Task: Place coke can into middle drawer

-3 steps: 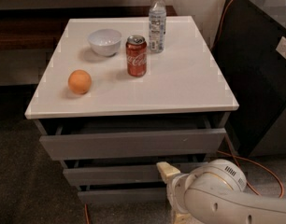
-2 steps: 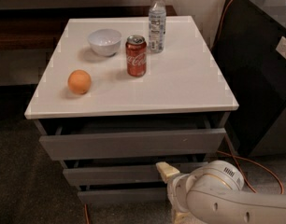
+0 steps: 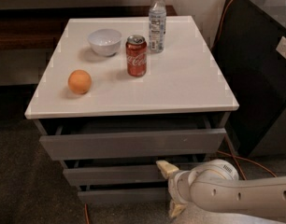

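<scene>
white smooth cabinet top (image 3: 180,87) carried the small red aluminium coke can (image 3: 136,56), upright, well above and left of the pale two-finger gripper (image 3: 171,189), whose fingers stood apart just in front of the flat dark grey middle drawer (image 3: 110,175).

On the white tabletop (image 3: 189,85), a white bowl (image 3: 104,41) sits back left, a clear water bottle (image 3: 157,22) stands upright further back, and an orange (image 3: 80,81) lies front left.

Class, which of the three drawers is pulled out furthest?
The uppermost drawer: its front juts out furthest, showing a dark gap behind. The gripper sits low, before the middle drawer.
</scene>
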You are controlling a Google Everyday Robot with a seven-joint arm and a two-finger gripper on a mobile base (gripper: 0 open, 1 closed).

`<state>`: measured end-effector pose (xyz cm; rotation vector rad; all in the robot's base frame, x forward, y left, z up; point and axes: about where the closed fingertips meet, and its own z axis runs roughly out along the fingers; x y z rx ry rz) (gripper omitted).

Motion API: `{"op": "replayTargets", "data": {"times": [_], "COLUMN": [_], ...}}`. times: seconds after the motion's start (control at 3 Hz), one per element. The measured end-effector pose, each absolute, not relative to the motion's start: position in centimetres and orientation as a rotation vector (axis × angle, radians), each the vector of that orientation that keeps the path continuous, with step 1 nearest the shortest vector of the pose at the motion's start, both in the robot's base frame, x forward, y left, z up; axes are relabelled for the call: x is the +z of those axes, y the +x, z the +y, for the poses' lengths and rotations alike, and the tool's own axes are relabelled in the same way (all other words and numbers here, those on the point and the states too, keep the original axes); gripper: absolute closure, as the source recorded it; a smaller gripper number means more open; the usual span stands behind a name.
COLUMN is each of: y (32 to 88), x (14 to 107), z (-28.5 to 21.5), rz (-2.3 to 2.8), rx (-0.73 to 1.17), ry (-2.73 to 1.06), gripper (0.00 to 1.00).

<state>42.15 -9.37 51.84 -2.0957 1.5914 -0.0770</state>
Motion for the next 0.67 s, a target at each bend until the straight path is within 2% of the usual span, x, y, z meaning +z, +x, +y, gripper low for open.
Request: {"op": "replayTargets", "data": {"times": [0.67], "y": [45.0], "x": [48.0], "z": [-10.8], "rz": [1.605], "rx": [-0.057], "ry": [-2.028], "gripper": [0.0]}}
